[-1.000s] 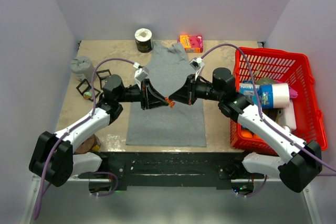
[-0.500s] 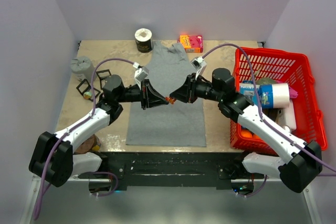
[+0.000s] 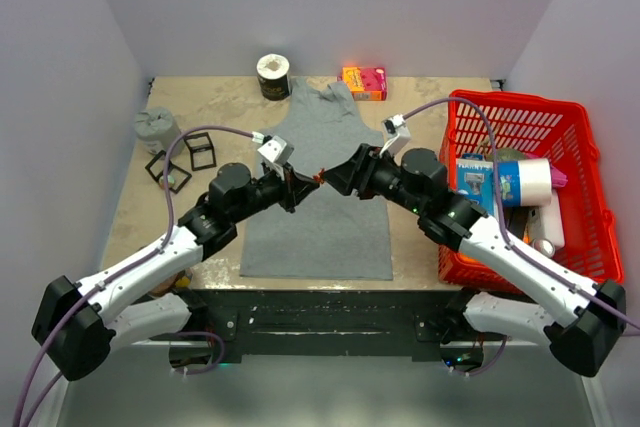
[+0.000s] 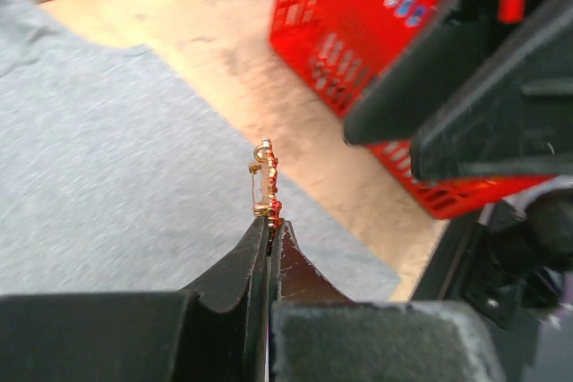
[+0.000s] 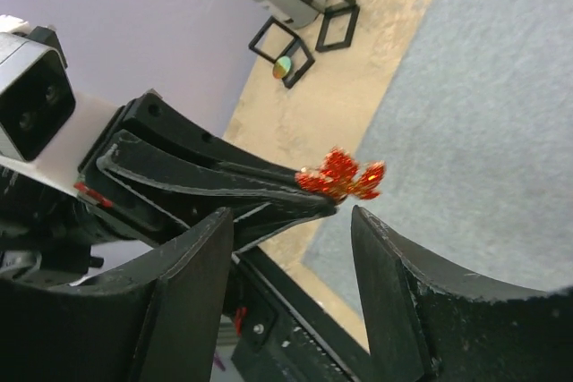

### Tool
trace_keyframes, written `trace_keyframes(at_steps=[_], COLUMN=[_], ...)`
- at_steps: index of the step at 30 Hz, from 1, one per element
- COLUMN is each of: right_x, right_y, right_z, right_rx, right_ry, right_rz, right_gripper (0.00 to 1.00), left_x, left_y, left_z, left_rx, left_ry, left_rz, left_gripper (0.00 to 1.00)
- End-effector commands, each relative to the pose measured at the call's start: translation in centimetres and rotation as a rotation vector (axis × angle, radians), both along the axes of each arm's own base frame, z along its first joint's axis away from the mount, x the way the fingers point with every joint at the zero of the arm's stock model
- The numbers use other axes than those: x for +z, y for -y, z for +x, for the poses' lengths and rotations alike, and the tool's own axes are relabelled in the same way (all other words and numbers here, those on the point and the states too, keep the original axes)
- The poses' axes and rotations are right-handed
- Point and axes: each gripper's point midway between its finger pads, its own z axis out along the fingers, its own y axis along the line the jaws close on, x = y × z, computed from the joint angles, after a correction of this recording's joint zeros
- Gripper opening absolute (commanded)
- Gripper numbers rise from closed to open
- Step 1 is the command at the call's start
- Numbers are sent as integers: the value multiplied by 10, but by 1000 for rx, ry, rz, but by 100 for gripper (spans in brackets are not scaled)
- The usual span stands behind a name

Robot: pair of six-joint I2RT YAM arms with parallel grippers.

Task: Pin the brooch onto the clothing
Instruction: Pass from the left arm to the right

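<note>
The brooch (image 3: 318,178), a tiny orange-red glittery flower with a gold back (image 4: 266,178), hangs above the clothing. The clothing is a grey tank top (image 3: 320,232) lying flat mid-table. My left gripper (image 4: 271,221) is shut on the brooch's lower edge, and the brooch stands up past the fingertips. The right wrist view shows the brooch (image 5: 345,174) at the tip of the left fingers (image 5: 224,176). My right gripper (image 5: 291,214) is open, its tips just short of the brooch and not touching it. In the top view the two grippers (image 3: 305,185) (image 3: 335,179) meet nose to nose over the shirt.
A red basket (image 3: 565,117) with bottles and packets stands at the right. A pink box (image 3: 364,82) and a tape roll (image 3: 273,75) sit at the back. A grey object (image 3: 155,127) and black cube frames (image 3: 185,162) are at the left.
My right gripper has opened and let go of the brooch. The left gripper has shut on it and now holds it alone. Both arms have shifted slightly.
</note>
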Motion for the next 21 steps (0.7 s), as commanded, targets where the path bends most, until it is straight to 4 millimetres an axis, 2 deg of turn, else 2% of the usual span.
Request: trace_keyframes(at_steps=[1,3,4,5,7,12,17,21], right_x=[-7,-10,-12,-14,-19,-36,-45,-56], right_y=[-22,-30,-35,-40,-42,-32,-27,-22], right_z=[3,3,0,1,2,8,13,16], right_rx=[-40,-32,-21,-20,-30,-106,-156,-198], right_ry=[-61,-83,-90,-102,-114,-159,-182,-209], right_rz=[59,78,84,99,104,65,60,23], right_gripper=[57,55,54,54,53,49,49,48], left_x=[3,2,0,-1,-6,-10,-19,-18], left_y=[-28,-20,-24,-15,-13,-2,8,11], left_z=[30,22,25,17,17,8,2,-1], left_rx=[293,304,359,342,373,390,402,431], left_ry=[52,70,78,88,89,112,120,129], left_rz=[87,108,126,141,164,173,187,183], left_gripper=[0,0,0,0,0,0,0,0])
